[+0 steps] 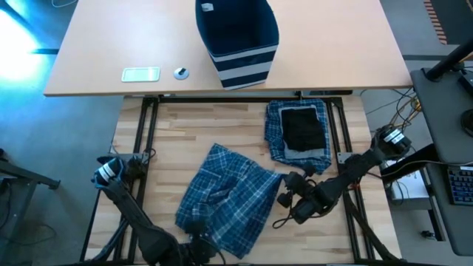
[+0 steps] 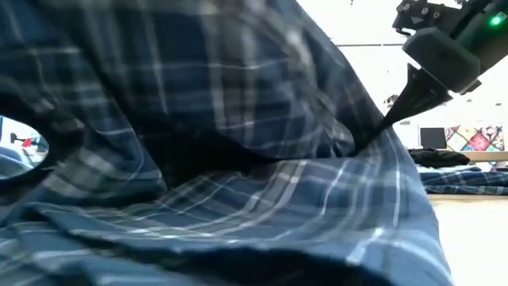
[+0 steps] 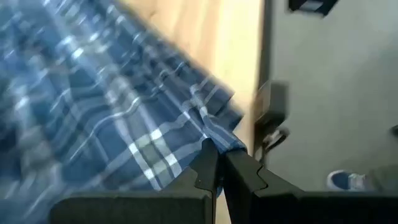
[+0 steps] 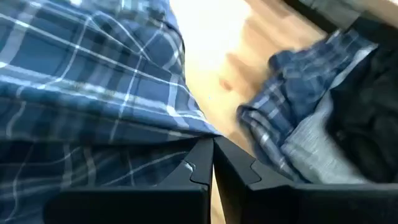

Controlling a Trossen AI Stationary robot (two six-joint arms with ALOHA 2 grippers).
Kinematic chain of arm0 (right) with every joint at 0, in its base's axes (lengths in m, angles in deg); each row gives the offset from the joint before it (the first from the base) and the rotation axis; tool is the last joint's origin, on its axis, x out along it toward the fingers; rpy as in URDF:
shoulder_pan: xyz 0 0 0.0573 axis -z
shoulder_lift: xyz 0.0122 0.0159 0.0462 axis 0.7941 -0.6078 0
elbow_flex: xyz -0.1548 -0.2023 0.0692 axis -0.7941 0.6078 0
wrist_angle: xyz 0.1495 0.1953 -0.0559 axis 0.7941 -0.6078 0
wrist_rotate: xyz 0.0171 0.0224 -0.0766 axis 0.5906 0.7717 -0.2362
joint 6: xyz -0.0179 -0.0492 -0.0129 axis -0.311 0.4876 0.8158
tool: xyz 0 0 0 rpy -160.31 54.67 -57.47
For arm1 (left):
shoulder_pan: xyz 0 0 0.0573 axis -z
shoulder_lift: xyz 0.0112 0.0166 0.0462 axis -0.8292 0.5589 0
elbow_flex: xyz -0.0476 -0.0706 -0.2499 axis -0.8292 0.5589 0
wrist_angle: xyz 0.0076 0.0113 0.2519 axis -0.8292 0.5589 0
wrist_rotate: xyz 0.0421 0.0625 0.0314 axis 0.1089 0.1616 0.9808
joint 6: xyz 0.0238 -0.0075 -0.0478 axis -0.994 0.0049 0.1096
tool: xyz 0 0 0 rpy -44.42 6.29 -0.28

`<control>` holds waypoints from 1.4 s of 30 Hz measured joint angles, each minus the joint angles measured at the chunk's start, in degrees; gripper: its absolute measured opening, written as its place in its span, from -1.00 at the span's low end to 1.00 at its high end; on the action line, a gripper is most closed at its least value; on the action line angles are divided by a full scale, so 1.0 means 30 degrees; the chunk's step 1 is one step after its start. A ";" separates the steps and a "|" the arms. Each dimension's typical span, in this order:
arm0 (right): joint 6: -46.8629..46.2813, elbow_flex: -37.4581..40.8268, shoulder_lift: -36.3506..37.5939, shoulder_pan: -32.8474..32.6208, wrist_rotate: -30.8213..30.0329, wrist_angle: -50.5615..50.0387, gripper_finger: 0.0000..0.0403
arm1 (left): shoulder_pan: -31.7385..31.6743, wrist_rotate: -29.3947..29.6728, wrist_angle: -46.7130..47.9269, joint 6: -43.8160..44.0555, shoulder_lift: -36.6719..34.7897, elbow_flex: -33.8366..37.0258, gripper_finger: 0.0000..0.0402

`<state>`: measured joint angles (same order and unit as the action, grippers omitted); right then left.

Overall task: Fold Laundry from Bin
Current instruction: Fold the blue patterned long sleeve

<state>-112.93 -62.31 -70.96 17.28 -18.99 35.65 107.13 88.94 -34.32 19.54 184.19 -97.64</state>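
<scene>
At opposite edges, both grippers (image 1: pixel 283 198) (image 1: pixel 198 240) pinch the plaid garment (image 1: pixel 225 199).

Blue-and-white plaid garment (image 1: pixel 225 196), black piece (image 1: pixel 304 127), navy striped bin (image 1: pixel 238 37).

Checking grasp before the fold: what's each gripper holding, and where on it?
Both hold the plaid garment. The left gripper has its jaws shut on a corner at the cloth's edge; the right gripper has its jaws shut on the hem at its side edge.
</scene>
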 joint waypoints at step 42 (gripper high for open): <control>0.5549 0.0487 -0.1684 0.6144 1.1861 0.6601 -0.50 | -1.0513 -0.2224 -0.2082 -0.1120 -0.4465 1.1980 0.10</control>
<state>-96.29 -60.85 -76.01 35.71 16.59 55.45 75.60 82.27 -40.56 16.18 170.79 -61.70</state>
